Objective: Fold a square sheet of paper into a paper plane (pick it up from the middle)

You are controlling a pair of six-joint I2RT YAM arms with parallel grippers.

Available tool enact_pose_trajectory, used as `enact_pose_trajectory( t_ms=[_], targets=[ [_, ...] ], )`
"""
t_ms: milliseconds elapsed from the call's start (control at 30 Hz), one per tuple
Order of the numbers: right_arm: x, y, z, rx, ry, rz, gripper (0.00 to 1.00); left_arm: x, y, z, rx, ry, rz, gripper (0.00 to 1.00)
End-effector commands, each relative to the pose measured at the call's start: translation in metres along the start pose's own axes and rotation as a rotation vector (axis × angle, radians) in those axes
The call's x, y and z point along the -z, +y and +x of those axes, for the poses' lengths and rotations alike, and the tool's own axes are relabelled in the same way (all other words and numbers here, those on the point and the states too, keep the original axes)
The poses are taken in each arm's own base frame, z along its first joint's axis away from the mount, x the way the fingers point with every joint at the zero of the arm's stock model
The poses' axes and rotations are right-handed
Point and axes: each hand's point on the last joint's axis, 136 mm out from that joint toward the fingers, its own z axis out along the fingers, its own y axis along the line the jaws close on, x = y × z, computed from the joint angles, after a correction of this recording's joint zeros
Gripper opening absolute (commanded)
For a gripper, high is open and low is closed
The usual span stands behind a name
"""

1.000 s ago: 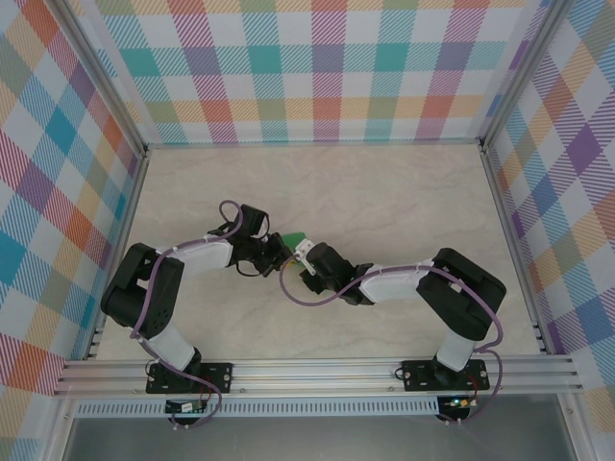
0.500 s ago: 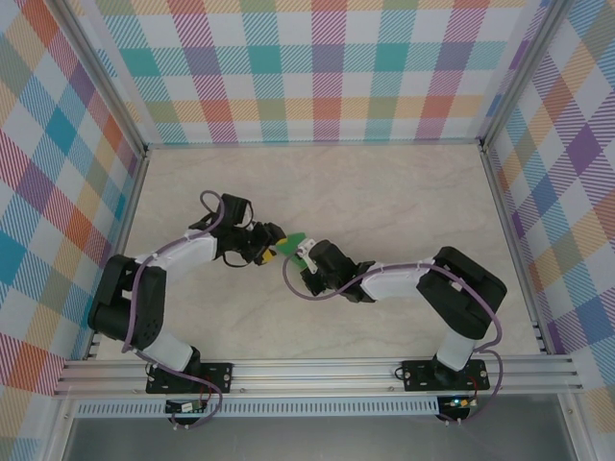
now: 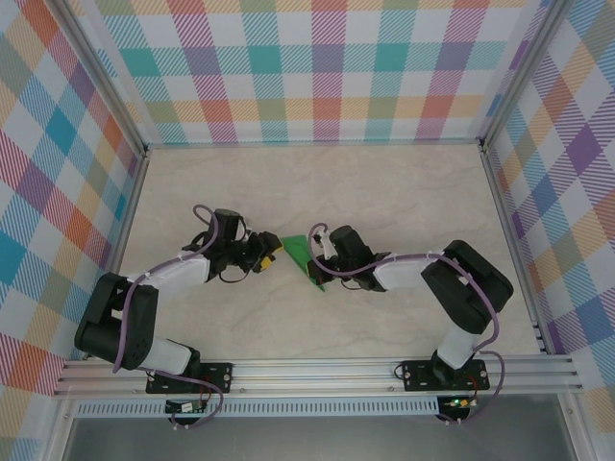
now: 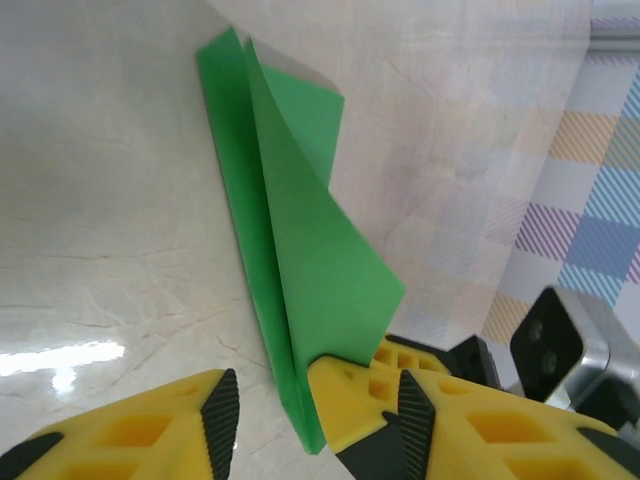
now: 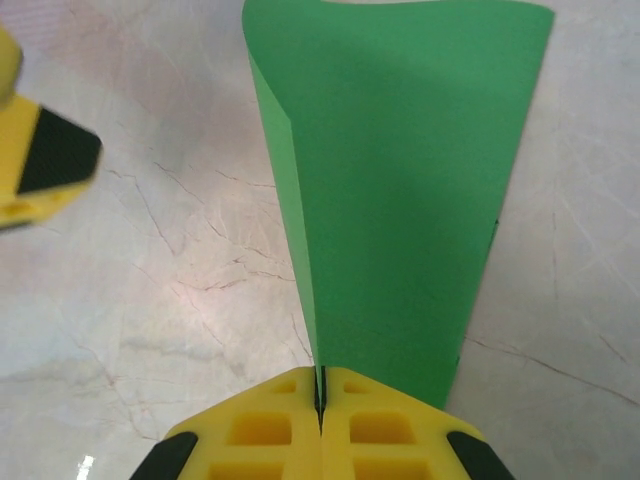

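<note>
1. Two tools meet in the middle of the desk (image 3: pixel 404 192), and the green paper (image 4: pixel 290 260) sits between them.
2. On the left, the left tool (image 4: pixel 316 410) has its two yellow fingers (image 4: pixel 130 435) spread apart. One end of the paper pokes into the gap. One finger is right beside the paper, but nothing squeezes it there.
3. In the middle, the paper is folded over on itself several times. Its long folded edge seems to rest on the desk, though I cannot be sure it touches. The two flaps do not lie flat on each other. They gape open a little, like a book that is not quite shut.
4. On the right, the right tool (image 5: pixel 320 395) has its fingers pressed tight together. It is pinching the paper at the end of the fold nearest to it. I think that pinch is what holds the paper up.
5. What looks done is the fold down the middle and the folds that make the nose. I see slanted edges and layered flaps, so I think the middle fold is not the only one so far.
6. What looks left is mainly the wings. The paper has a pointy nose but no wings. The corners and the sides are already folded in, and now the wings need bending down. I would say the job is near its end.
</note>
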Motion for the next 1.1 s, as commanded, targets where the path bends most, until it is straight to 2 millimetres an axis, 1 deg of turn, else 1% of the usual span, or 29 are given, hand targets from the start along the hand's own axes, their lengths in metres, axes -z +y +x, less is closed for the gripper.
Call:
enact_pose_trajectory(
  t_ms=[0, 33, 133, 233, 333, 533, 833, 1067],
  targets=[
    [0.007, 0.018, -0.007, -0.086, -0.016, -0.126, 0.05, -0.014, -0.014, 0.011, -0.049, 0.034, 0.073, 0.41],
    [0.008, 0.016, -0.007, -0.101, -0.014, -0.132, 0.05, -0.018, -0.012, 0.013, -0.054, 0.043, 0.071, 0.38],
    [0.009, 0.013, -0.006, -0.137, -0.007, -0.147, 0.05, -0.029, -0.011, 0.018, -0.062, 0.064, 0.072, 0.34],
    [0.009, 0.011, -0.004, -0.162, 0.003, -0.157, 0.05, -0.038, -0.013, 0.020, -0.072, 0.082, 0.086, 0.31],
    [0.008, 0.011, -0.003, -0.187, 0.014, -0.165, 0.05, -0.044, -0.016, 0.022, -0.088, 0.095, 0.097, 0.28],
    [0.004, 0.006, 0.004, -0.253, 0.052, -0.176, 0.06, -0.056, -0.011, 0.028, -0.099, 0.121, 0.095, 0.23],
    [-0.002, -0.003, 0.012, -0.310, 0.099, -0.156, 0.08, -0.063, -0.008, 0.028, -0.102, 0.134, 0.096, 0.21],
    [-0.006, -0.008, 0.018, -0.333, 0.130, -0.142, 0.12, -0.066, -0.007, 0.028, -0.105, 0.141, 0.095, 0.20]
  ],
)
